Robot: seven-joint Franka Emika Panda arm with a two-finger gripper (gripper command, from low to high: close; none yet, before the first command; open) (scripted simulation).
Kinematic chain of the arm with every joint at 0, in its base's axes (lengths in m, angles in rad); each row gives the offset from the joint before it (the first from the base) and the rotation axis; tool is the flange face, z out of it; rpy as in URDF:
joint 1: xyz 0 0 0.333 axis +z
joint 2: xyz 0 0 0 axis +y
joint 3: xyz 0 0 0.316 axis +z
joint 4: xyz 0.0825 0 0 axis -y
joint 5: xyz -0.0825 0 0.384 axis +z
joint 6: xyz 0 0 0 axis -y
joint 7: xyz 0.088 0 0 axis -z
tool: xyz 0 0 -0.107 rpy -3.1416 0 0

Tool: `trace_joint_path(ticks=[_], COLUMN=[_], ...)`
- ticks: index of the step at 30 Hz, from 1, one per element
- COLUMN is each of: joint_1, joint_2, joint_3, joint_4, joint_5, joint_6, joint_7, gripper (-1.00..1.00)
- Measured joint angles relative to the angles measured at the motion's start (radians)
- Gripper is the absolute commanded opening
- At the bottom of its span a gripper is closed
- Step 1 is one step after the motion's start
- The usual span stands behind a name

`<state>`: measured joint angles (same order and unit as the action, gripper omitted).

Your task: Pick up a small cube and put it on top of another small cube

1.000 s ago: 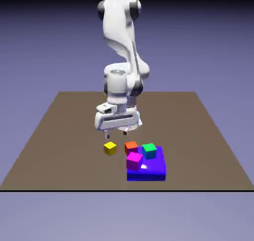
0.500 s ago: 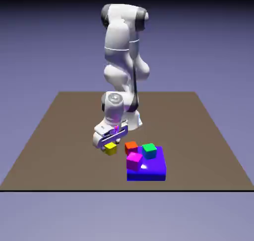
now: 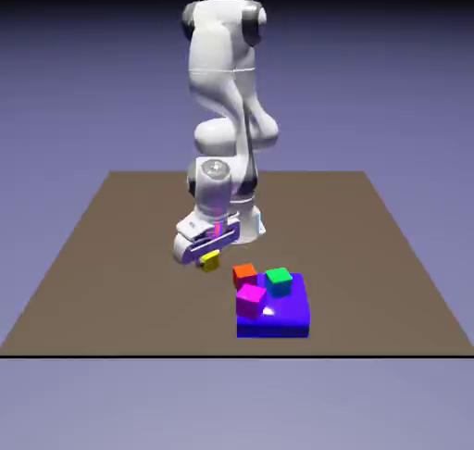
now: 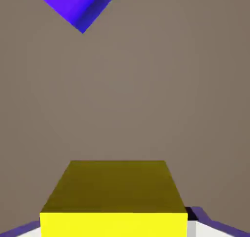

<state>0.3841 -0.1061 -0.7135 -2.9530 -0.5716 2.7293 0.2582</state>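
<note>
From my remote station I see the white two-finger gripper [image 3: 210, 256] closed on the small plain yellow cube [image 3: 211, 261], which sits between the fingers slightly above the flat brown tabletop [image 3: 111, 254]. The cube hangs to the exterior view's left of the cluster of other blocks, apart from them. In the hand view the yellow cube [image 4: 114, 197] fills the lower middle of the frame, large, with a grey fingertip [image 4: 195, 221] showing just at its lower right; the other fingertip is mostly hidden behind it. A corner of the large blue block [image 4: 78, 4] shows at the top of that view, with bare tabletop [image 4: 146, 99] between it and the cube. In the exterior view the large blue block [image 3: 282, 320] lies near the table's front edge. A small green cube [image 3: 279, 280] rests on its top, a small magenta cube [image 3: 250, 300] lies on it too, near its left front corner, and a small orange cube [image 3: 244, 273] sits just beside its far left corner.
</note>
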Motion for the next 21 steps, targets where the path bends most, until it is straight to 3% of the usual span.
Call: trace_joint_path(ticks=[15,17,21], joint_1=[0.283,0.303,0.285], joint_2=[-0.078,-0.075,0.066], joint_3=[0.323,0.33,0.32], joint_4=[0.38,0.368,0.334], joint_5=[0.254,0.241,0.252], joint_6=[-0.371,-0.378,-0.204], joint_7=[-0.602,-0.59,-0.599], gripper=[-1.0,-1.0,-1.0])
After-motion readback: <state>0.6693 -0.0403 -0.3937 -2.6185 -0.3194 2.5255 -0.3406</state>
